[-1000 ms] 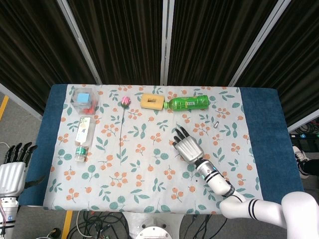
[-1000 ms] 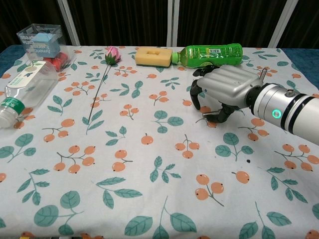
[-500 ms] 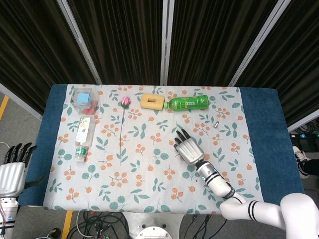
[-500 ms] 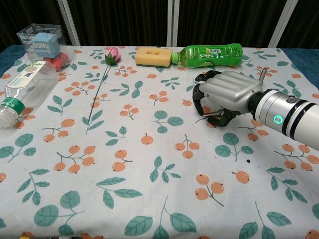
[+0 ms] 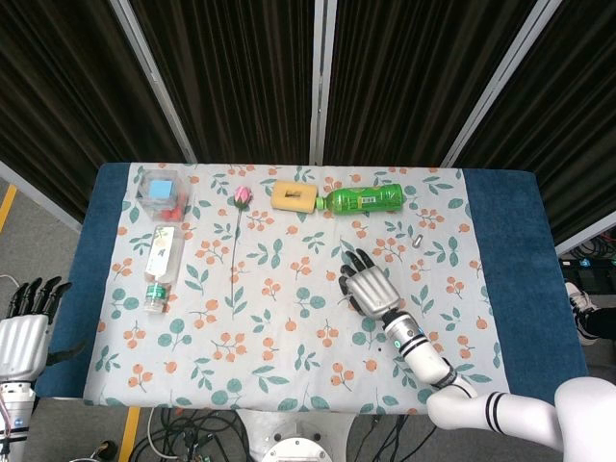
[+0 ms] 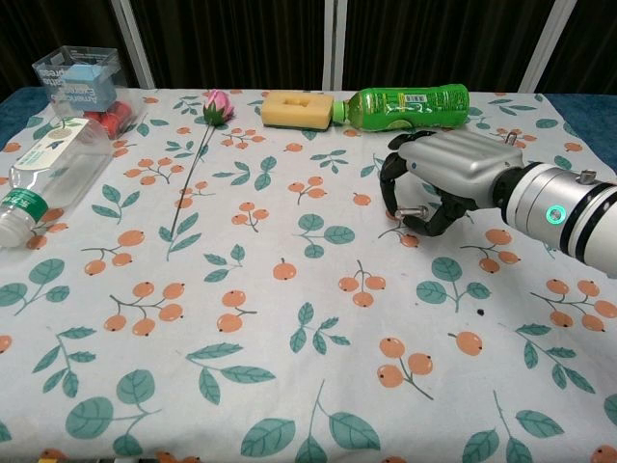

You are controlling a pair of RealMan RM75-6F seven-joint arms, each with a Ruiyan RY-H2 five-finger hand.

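Right hand (image 5: 368, 288) shifted slightly right and nearer across the desk (image 5: 289, 375) over the last second, away from the green bottle (image 6: 405, 105). Fingers (image 6: 389, 183) remained curled downward, holding a small cylindrical object. Forearm drawn back toward the near right corner.

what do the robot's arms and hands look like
Right hand: silver metal back, black segmented fingers. Its forearm is glossy white with black bands and a glowing green ring light. Left hand matches: silver back, black fingers, white wrist.
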